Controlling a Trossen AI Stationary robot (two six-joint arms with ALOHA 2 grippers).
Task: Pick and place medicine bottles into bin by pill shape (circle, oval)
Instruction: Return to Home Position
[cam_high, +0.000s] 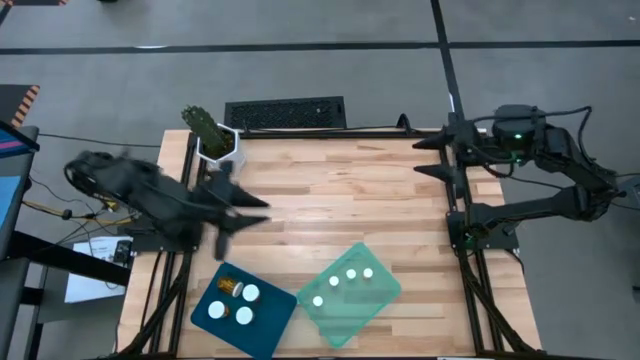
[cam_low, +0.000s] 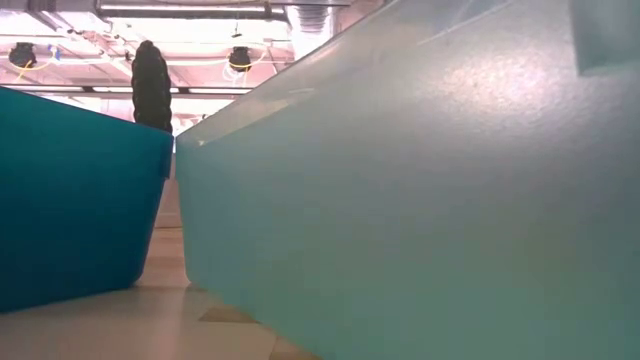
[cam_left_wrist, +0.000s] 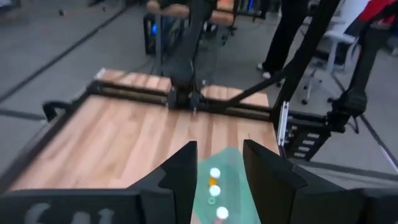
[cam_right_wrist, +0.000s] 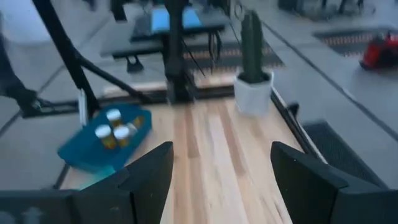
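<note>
You've got 4 bottles (cam_high: 351, 273) standing in the green bin (cam_high: 372, 296), white caps up, all inside its walls. The blue bin (cam_high: 268, 325) sits just beside the green bin on the left arm's side. I can't tell if their corners touch. 4 more bottles (cam_high: 243, 316) are in the blue one: 3 upright, 1 lying on its side.

Your left pincer (cam_high: 250, 210) hangs over the tabletop (cam_high: 330, 190), apart from the green bin, back and to the left-arm side of it. It's released, fingers spread, gripping nothing. Its wrist view looks past the fingers down onto the green bin's caps.

Your right pincer (cam_high: 425, 157) is well apart from the green bin, back toward the tabletop's rear right edge. It's also released, fingers wide, nothing between them.

The plant pot (cam_high: 215, 140) is at the rear corner, far from the green bin, past the left pincer.

In the low view the green bin's wall fills most of the frame, with the blue bin next to it and a narrow gap between them at tabletop level.
</note>
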